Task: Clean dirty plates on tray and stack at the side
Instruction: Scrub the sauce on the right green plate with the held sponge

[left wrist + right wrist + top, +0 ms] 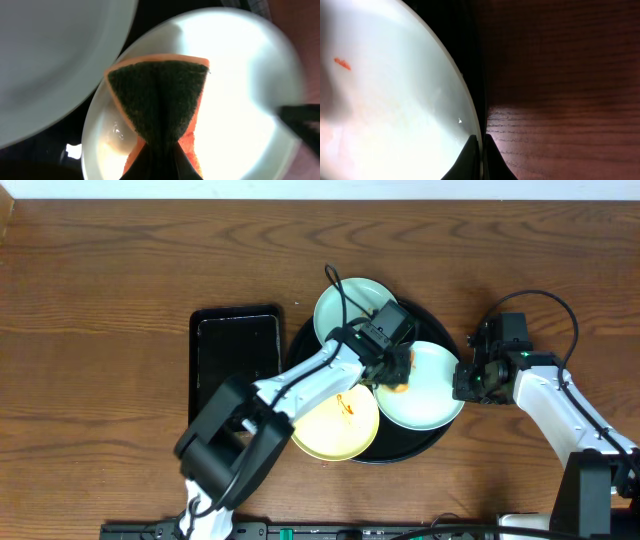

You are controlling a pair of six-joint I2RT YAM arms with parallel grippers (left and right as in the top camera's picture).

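Sponge (157, 100) in left pincer (159, 152), over mint plate (245, 95)

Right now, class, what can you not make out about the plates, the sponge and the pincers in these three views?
Overhead: left pincer covers where the sponge meets the right mint plate.
Left wrist: sponge hides the plate beneath; glare washes out any smears.
Right wrist: plate cut off left, blurred; right pincer at its rim, whether the tray is pinched too, unclear.

Far mint plate (365, 298) and right mint plate (430, 395): pale mint-blue. Yellow plate (335, 435): pale, orange smear (346, 406). Round tray (436, 328): glossy black. Sponge (160, 100): orange, dark green face. Tabletop (100, 300): dark brown wood-grain.
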